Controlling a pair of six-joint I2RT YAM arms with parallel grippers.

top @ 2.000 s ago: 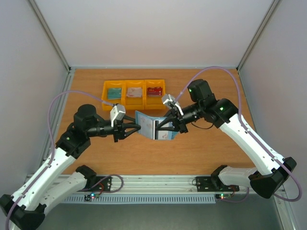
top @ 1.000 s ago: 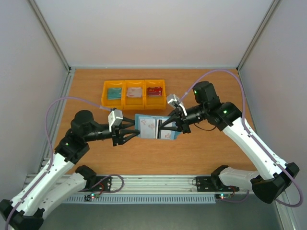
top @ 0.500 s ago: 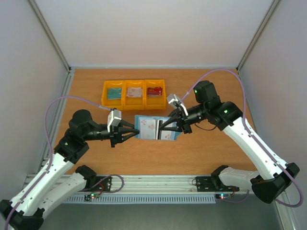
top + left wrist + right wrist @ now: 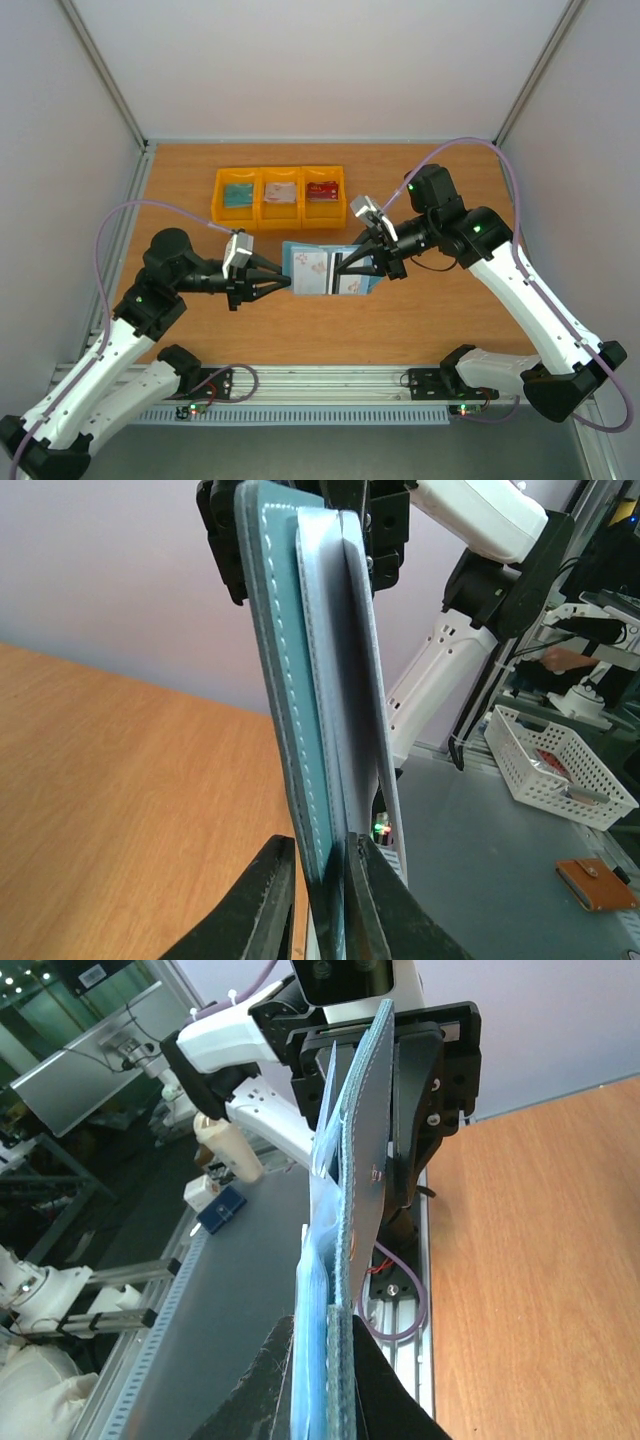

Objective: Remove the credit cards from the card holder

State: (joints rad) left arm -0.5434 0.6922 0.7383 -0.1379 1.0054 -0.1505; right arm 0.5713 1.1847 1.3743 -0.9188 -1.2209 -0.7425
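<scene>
The teal-blue card holder [image 4: 325,270] hangs open above the table, held between both grippers. A pale credit card with a dark stripe [image 4: 324,266] shows in its paler inside. My right gripper [image 4: 347,265] is shut on the holder's right edge; in the right wrist view the holder [image 4: 352,1210] stands edge-on between that gripper's [image 4: 330,1370] jaws. My left gripper [image 4: 287,283] is closed on the left edge. In the left wrist view the stitched teal flap [image 4: 285,680] runs down between the left gripper's [image 4: 322,905] black fingers. Whether a card is pinched there too is hidden.
Three yellow bins [image 4: 280,207] stand in a row at the back of the wooden table. They hold a teal card [image 4: 238,193], a whitish card [image 4: 281,192] and a red card [image 4: 322,189]. White walls close in the left, right and back sides.
The left gripper's jaws have drawn closer together at the holder's left edge. The holder and the right gripper have shifted slightly to the right.
</scene>
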